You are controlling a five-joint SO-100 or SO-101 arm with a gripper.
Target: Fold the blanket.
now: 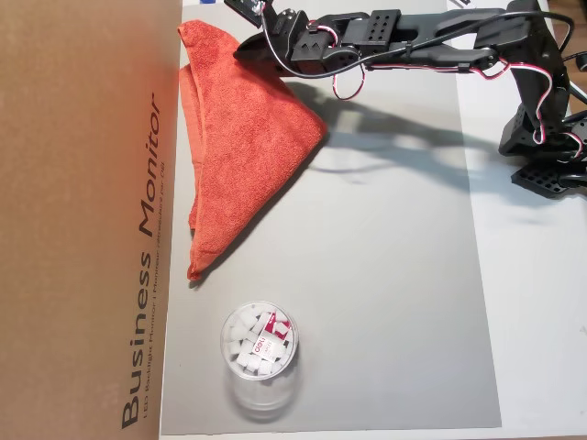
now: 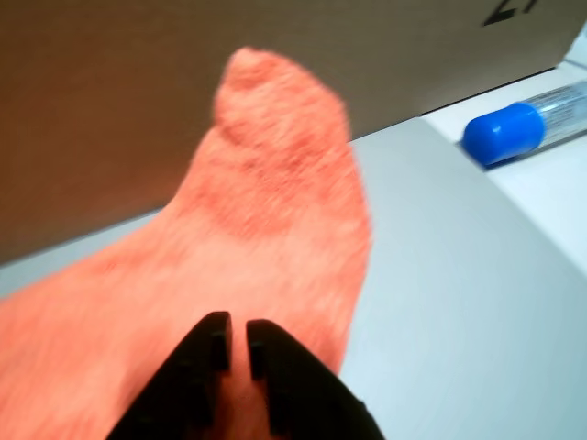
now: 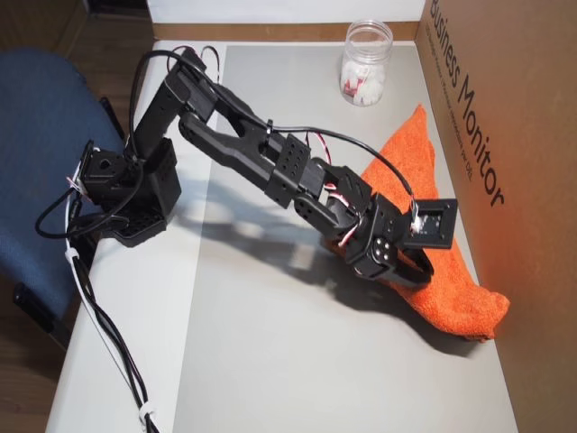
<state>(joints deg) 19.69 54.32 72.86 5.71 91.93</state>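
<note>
The blanket is an orange-red towel folded into a long triangle on the grey mat, its long side against the cardboard box. My gripper reaches over from the right to the blanket's top end. In the wrist view the black gripper is shut to a narrow slit filled with orange cloth, and the blanket rises beyond it in a bunched hump. The other overhead view shows the gripper at the edge of the blanket, with a dark shadow under that end.
A clear plastic tub of white pieces stands on the mat below the blanket, also seen as the tub. A blue-capped tube lies beyond the mat's edge. The arm's base sits beside a blue chair.
</note>
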